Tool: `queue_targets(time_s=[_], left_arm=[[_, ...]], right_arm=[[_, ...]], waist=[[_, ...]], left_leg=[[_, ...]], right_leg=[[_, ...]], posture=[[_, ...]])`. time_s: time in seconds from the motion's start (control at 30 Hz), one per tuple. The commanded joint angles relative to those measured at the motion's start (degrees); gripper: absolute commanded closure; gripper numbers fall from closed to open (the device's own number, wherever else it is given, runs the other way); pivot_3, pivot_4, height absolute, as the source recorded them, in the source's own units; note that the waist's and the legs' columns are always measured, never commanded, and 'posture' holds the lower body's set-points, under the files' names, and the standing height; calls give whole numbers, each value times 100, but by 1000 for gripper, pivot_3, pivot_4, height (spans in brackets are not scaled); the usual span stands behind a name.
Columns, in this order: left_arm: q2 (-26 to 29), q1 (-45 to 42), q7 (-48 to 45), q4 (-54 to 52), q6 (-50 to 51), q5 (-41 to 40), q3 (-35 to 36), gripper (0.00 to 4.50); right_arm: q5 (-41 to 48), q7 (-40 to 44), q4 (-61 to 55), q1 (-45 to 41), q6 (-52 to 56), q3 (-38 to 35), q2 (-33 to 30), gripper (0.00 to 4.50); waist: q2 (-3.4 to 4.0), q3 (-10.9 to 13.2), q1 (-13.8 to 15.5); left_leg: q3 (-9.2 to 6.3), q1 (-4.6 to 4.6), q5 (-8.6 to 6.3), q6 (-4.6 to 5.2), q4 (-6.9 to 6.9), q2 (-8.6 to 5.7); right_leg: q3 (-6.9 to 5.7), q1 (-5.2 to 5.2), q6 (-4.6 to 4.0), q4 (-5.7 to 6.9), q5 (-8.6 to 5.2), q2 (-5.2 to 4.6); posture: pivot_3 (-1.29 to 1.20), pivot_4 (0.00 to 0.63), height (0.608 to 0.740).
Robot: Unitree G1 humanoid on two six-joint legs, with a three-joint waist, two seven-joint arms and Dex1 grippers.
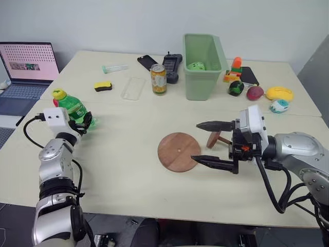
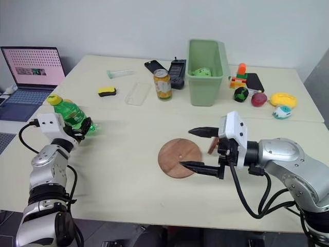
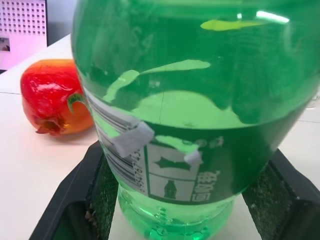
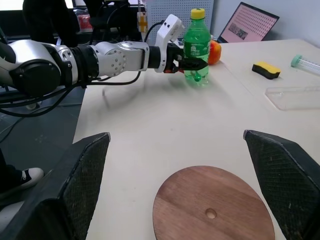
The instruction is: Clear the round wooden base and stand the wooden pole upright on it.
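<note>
Left pincer [image 1: 86,122] grips green bottle [image 1: 74,108] near tabletop's left edge; round wooden base [image 1: 179,151] clear.
Right pincer [image 1: 213,143] wide over base; sweeping toward wooden pole [image 1: 218,139] could knock it away.

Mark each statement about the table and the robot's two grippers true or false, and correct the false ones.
1. The left gripper is shut on the green bottle. True.
2. A can stands on the round wooden base. False: nothing rests on it; the can stands beside the green bin.
3. The right gripper is open above the base. True.
4. The wooden pole stands upright on the base. False: it lies on the table beside it.
</note>
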Motion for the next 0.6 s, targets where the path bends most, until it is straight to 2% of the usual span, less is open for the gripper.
queue_targets(time_s=[0.03,0.07,0.17,0.3,0.6], left_arm=[[65,-164,8,-162,-198,-133,90,664],[59,-146,6,-180,-198,-145,86,356],[23,-87,11,-266,-167,-213,106,3],[-21,102,26,-542,-125,-259,57,3],[-28,1352,224,-1758,393,-338,183,3]], right_arm=[[-11,24,-165,-48,-34,-93,7,0],[2,18,-174,-47,-21,-100,4,0],[19,12,-189,-46,-6,-111,0,0],[23,6,-194,-43,6,-117,1,0],[-232,-7,-198,198,-130,-177,-44,0]], waist=[[0,0,-11],[0,0,-15],[0,0,-19],[0,0,-25],[-1,-1,-30]], left_leg=[[2,0,0,0,0,1],[3,0,0,0,0,2],[5,3,0,1,0,3],[5,4,-1,1,0,3],[6,6,-1,2,-2,8]], right_leg=[[1,-3,0,4,0,0],[1,-5,0,8,0,1],[3,-6,0,16,0,2],[3,-6,0,17,0,2],[8,-7,0,17,0,2]], posture=[[0,150,740],[0,150,740],[0,150,740],[0,150,740],[0,150,740]])
